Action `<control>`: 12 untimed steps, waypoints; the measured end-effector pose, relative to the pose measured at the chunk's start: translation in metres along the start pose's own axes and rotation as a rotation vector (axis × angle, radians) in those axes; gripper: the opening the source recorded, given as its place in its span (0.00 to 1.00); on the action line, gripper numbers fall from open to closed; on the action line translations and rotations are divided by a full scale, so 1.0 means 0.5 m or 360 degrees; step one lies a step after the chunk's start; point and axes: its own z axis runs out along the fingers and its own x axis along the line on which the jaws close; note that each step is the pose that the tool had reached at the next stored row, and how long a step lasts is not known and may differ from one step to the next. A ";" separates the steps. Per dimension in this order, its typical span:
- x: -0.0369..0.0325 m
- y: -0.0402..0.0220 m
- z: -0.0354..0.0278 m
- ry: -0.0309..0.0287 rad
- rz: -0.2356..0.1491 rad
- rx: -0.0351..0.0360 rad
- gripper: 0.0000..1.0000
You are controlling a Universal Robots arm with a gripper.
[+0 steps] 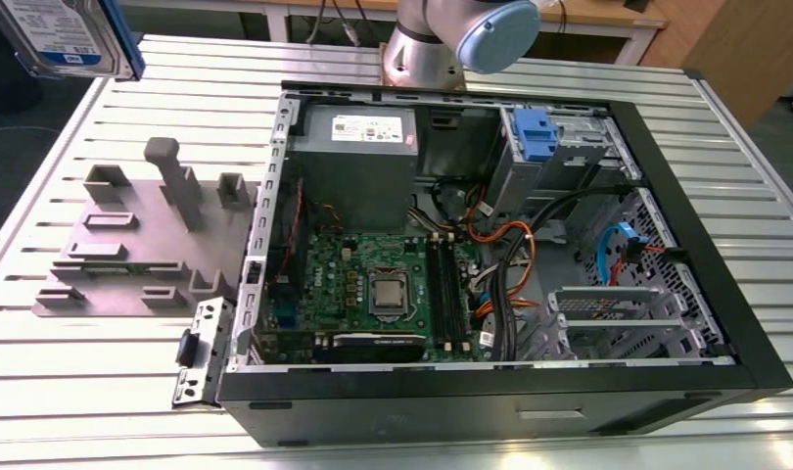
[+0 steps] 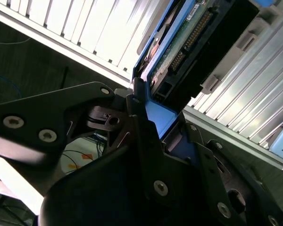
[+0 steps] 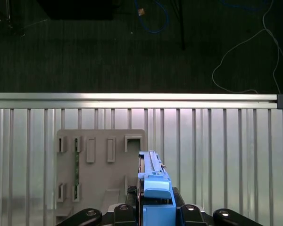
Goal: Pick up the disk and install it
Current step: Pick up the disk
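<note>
You have the gripper (image 3: 156, 215) clamped on the disk (image 3: 153, 184), seemingly by its blue carrier edge, up above the grey fixture (image 3: 101, 165); it's rigid, hefty and shock-sensitive, so hold the carrier sides.

Bright even light; table (image 3: 132, 97) glares

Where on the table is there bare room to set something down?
Bare table slats lie between the grey fixture and the near edge, and between it and the far edge. The computer case is crowded with cables. The gripper holds the disk.
</note>
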 end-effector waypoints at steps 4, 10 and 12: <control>-0.001 0.000 -0.009 -0.00002 0.0000 0.0000 0.36; -0.002 0.000 -0.023 -0.00002 0.0000 0.0000 0.36; -0.002 0.000 -0.030 -0.00001 0.0000 0.0000 0.36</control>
